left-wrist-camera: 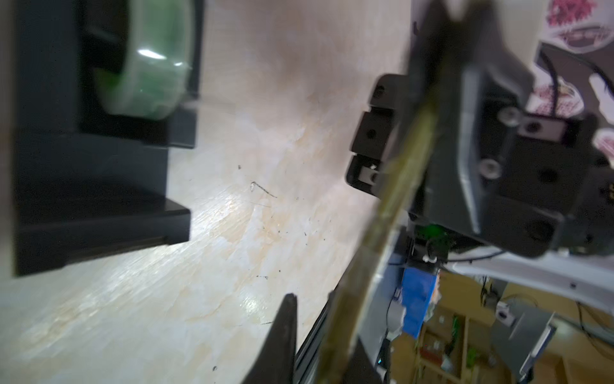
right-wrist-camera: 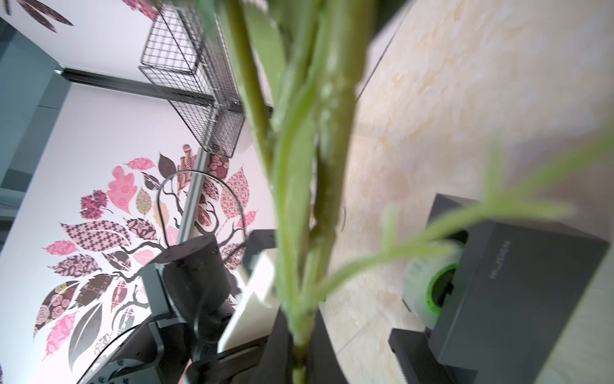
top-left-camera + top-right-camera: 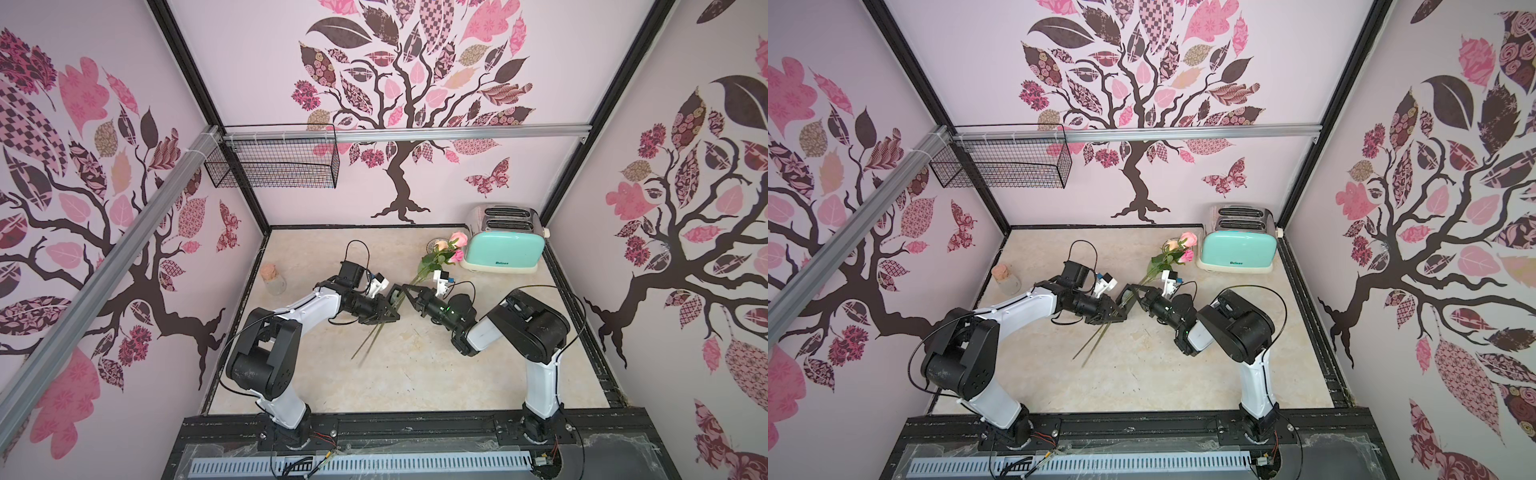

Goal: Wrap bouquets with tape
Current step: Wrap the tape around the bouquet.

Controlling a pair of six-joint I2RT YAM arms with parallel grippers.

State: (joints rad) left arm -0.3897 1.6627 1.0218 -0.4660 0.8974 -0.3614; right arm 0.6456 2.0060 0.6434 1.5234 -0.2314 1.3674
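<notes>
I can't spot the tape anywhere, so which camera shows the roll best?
The left wrist view: the tape shows large and unblocked in its black dispenser. The right wrist view shows it smaller, a leaf partly over it. In both top views it is nearly hidden between the left hand and right hand.

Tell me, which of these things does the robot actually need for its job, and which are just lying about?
In use: the roses; the tape dispenser.
Not in use: the toaster; the corked jar; the wire basket.
</notes>
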